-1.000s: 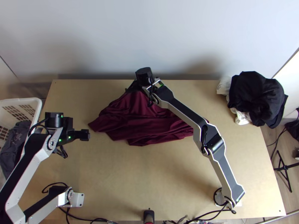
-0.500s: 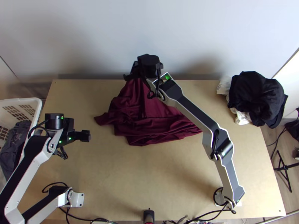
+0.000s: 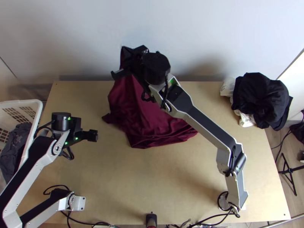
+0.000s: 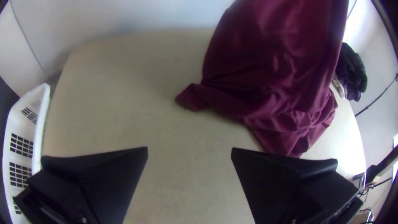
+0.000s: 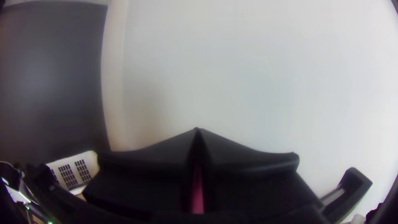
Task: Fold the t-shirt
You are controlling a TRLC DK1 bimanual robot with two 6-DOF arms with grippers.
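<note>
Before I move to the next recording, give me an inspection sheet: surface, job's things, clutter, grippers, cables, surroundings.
Surface: light wooden table; nothing seen spilled.
Job's things: dark red shirt, unfolded, one part raised near the far edge, the rest bunched on the table.
Clutter: black clothes over white cloth at the far right corner.
Left gripper: open, nothing held.
Right gripper: shut on the shirt, which shows between its fingers.
Cables: black cables along the near edge.
Surroundings: pale wall behind; white basket with grey clothes at left; black stand at right.
</note>
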